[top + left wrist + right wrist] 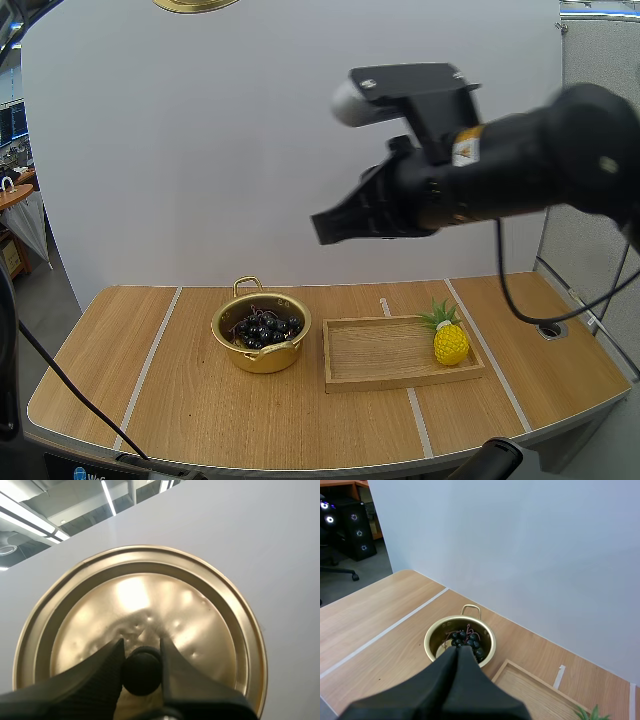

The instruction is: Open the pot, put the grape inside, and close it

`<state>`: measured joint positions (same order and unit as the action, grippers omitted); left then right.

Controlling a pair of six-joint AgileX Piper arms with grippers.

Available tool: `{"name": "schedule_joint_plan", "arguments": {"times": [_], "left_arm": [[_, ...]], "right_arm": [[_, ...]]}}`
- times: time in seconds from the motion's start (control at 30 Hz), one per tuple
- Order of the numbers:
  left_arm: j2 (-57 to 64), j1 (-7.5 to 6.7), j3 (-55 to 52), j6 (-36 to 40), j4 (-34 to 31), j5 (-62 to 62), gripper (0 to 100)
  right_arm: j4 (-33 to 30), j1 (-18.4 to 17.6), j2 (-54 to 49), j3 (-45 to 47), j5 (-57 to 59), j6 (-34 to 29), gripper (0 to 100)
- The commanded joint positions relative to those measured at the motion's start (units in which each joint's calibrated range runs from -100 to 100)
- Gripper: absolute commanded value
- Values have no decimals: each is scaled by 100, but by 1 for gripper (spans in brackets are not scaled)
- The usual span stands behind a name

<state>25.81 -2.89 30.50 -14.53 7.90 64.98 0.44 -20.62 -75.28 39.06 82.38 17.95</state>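
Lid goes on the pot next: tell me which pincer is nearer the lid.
Left. The left pincer is shut on the black knob of the lid; the right pincer hangs well apart, shut and empty, pointing toward the pot.

You had one pot to count, and one bunch of grapes. There was one lid, with a single black knob on it. You had one wooden tray, one toy pineapple, and one table. No kind came to more than one.
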Motion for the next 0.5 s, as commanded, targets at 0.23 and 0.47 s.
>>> {"name": "schedule_joint_plan", "arguments": {"times": [0.23,0.47], "left_arm": [[36,-15,49,68,23,-258,0],[36,-15,49,68,23,-258,0]], "right_arm": [[9,11,-1387,953,919,-1,0],[-4,254,-1696,1220,939,-80,0]]}}
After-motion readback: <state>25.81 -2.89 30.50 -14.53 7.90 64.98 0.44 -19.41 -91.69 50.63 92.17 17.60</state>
